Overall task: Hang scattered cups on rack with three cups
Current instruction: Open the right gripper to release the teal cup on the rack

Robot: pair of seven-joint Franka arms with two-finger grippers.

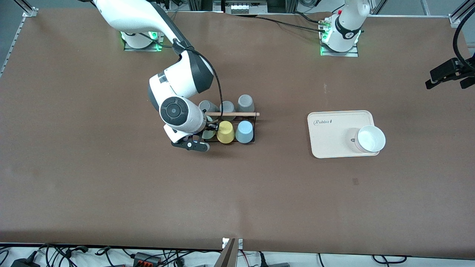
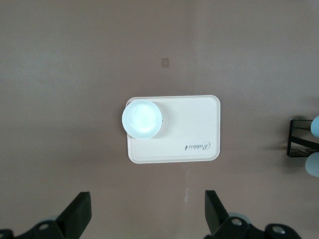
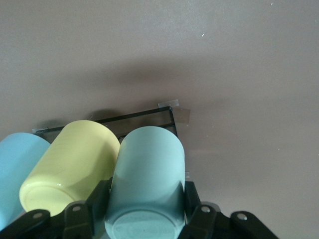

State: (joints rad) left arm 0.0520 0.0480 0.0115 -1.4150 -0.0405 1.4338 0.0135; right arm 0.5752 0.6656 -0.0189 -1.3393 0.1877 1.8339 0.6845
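**A:** Where do we stand with the green cup (image 3: 147, 184)?

**B:** Our right hand (image 3: 144, 211) holds it, one finger pressed on each side, at the rack (image 1: 232, 128). It sits at the end of the rack toward the right arm's end of the desk (image 1: 111, 193), beside the yellow cup (image 1: 225, 132). The blue cup (image 1: 245, 131) is next in that same row, already hung.

**A:** Which way does the green one point?

**B:** In the right wrist view its closed base faces the camera and its mouth faces away into the rack, so we judge the long axis tilted, much like the yellow cup's beside it.

**A:** How do we finish this well?

**B:** We'd ease it along that axis until the peg carries it, without knocking the yellow cup, then part the fingers gently and back straight out. We can't see the peg itself, so we shouldn't assume it's seated.

**A:** And the left hand (image 2: 147, 219)?

**B:** It waits, spread wide, high over the desk above the tray (image 2: 194, 124) with the white bowl (image 2: 142, 119).
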